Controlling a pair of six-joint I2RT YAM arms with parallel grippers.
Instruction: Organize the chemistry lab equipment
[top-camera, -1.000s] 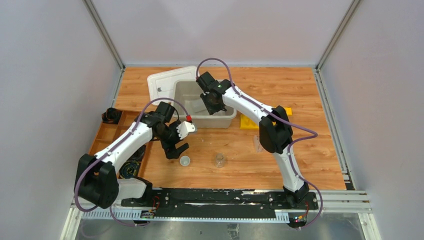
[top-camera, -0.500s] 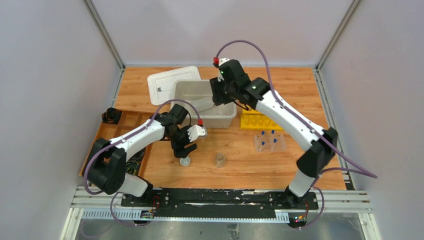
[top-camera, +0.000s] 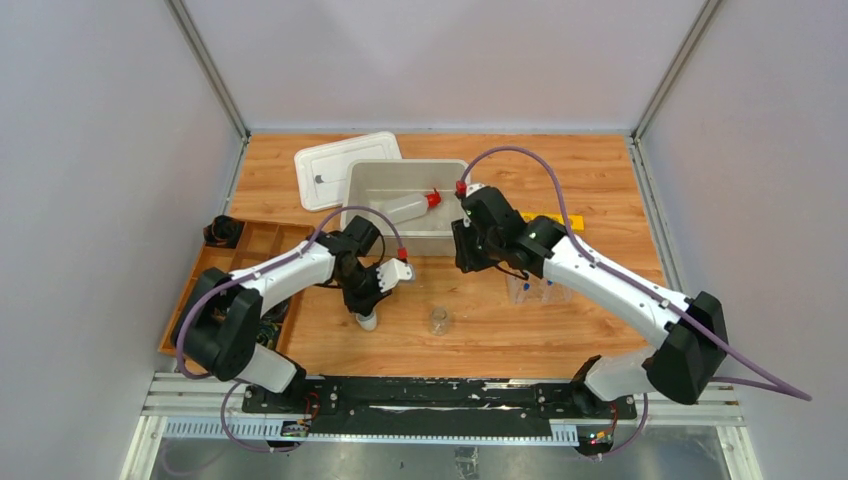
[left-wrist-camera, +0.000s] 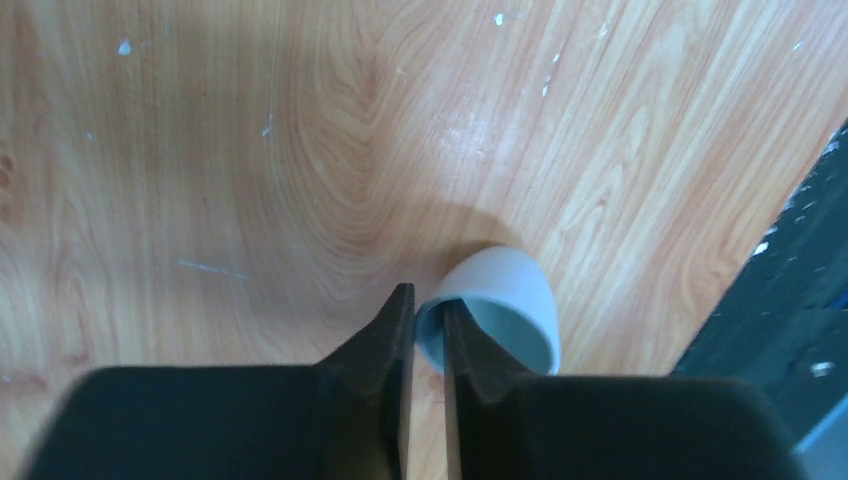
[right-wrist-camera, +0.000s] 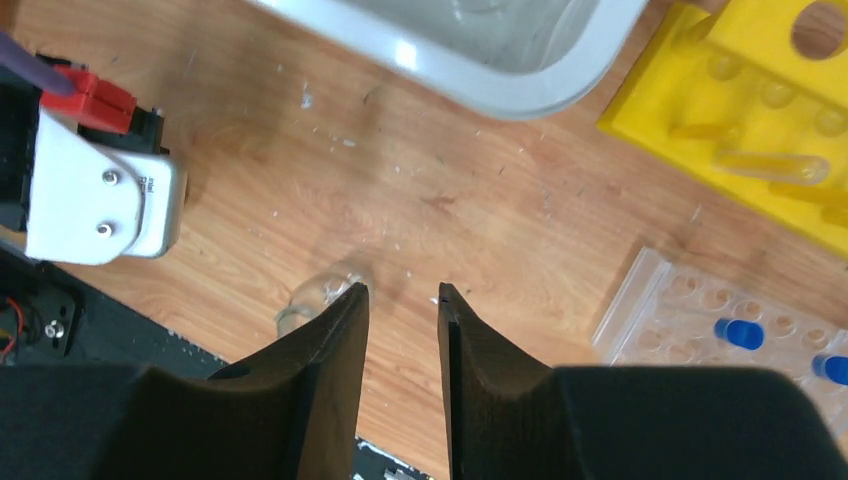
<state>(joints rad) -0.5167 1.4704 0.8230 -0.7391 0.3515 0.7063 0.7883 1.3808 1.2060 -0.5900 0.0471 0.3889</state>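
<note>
Down left of centre in the overhead view, the left hand (top-camera: 365, 306) is right on the tiny white cup (top-camera: 368, 321), which sits on the wooden surface (top-camera: 600, 170) to the right of the brown compartment tray (top-camera: 215, 265). The wrist camera confirms it: one finger (left-wrist-camera: 385, 340) is outside the cup and the other inside, pinched together on the cup's wall at the rim.

Over to the right hand (right-wrist-camera: 401, 292), hovering right of centre, just in front of the white bin (top-camera: 405, 163). Its fingers stand a narrow gap apart with nothing but bare wood between them. Behind the finger on the left of that wrist picture, a small clear glass beaker (right-wrist-camera: 322, 292) stands on the surface. From above it shows at lower centre, near the cup but apart from it.

The squeeze bottle (top-camera: 408, 208) lies on its side inside the bin, red nozzle pointing right. The bin lid (top-camera: 340, 168) lies flat at the bin's upper left.

On the right side of the right wrist picture there's a yellow rack (right-wrist-camera: 760, 120). Below it, a clear rack (right-wrist-camera: 660, 300) carries blue-capped test tubes (right-wrist-camera: 738, 333). Black cable coils (top-camera: 225, 231) sit in the tray at far left.
</note>
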